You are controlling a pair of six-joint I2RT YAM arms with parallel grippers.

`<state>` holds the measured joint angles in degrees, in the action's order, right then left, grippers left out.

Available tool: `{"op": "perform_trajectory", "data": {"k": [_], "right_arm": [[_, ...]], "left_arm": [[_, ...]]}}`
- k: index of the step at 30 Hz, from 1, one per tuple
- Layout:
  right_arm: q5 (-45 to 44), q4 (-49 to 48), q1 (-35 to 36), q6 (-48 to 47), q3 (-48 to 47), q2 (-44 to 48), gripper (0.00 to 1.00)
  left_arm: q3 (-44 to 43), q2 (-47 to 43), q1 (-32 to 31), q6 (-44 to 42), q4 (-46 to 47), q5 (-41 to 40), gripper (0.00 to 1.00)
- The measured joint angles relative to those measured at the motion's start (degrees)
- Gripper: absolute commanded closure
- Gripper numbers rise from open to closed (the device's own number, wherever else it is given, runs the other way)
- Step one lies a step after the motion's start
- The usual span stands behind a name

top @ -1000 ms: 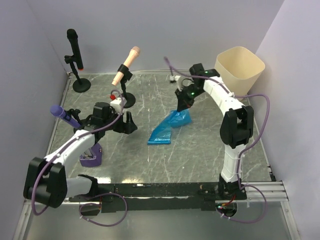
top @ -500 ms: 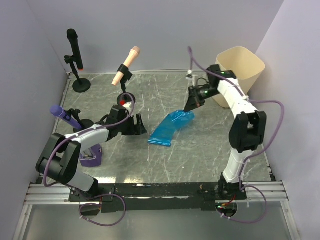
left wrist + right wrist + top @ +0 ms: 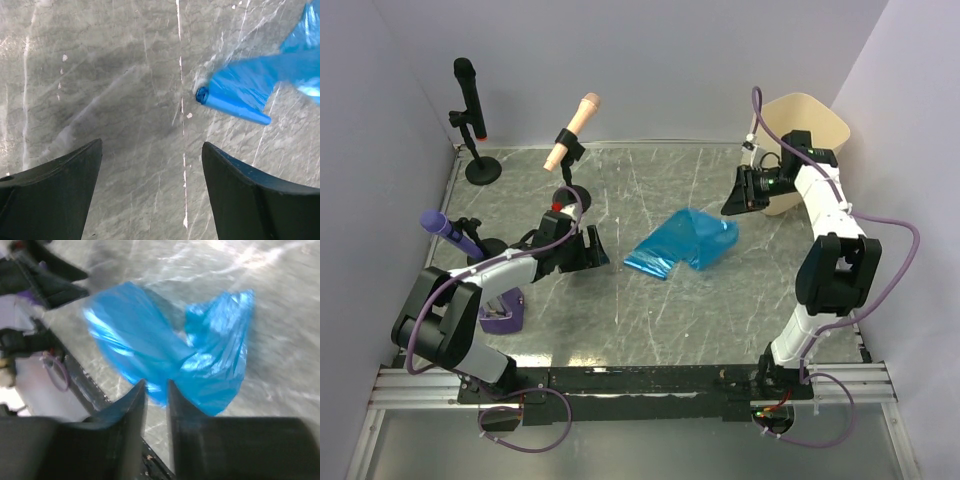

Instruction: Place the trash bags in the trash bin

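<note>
The trash bag [image 3: 682,242] lay on the table [image 3: 620,180], at 7 o'clock from the right gripper [image 3: 730,205] — the nearer one, open a crack and empty. The left gripper [image 3: 595,250] was wide open, and the trash bin [image 3: 830,128] stood at 1 o'clock.

Glossy plastic trash bag [image 3: 682,243] on smooth marbled table [image 3: 620,320].
</note>
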<state>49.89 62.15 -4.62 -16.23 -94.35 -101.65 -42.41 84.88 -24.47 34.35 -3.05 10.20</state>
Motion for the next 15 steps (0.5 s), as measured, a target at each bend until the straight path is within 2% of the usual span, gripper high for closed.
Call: {"op": "perform_trajectory", "data": {"k": [1,5,9,13,15], "right_arm": [[-1.95,-0.13,-0.04,0.2,0.02,0.37,0.41],[-8.81,-2.84,0.61,-0.09,0.0,3.06,0.3],[-12.63,-8.2,4.17,-4.59,2.01,9.62,0.37],[-13.79,-10.64,17.03,-13.31,7.15,15.19,0.5],[-13.68,-12.28,24.68,-17.59,12.15,15.85,0.51]], "left_arm": [[0.0,0.0,0.0,0.07,0.0,0.0,0.15],[0.0,-0.07,0.0,0.39,-0.22,-0.17,0.15],[0.0,-1.95,0.11,0.37,-1.88,-1.05,0.15],[-0.2,-5.29,2.01,0.33,-3.69,-1.01,0.16],[-0.76,-6.25,4.15,0.17,-5.25,-1.03,0.16]]}}
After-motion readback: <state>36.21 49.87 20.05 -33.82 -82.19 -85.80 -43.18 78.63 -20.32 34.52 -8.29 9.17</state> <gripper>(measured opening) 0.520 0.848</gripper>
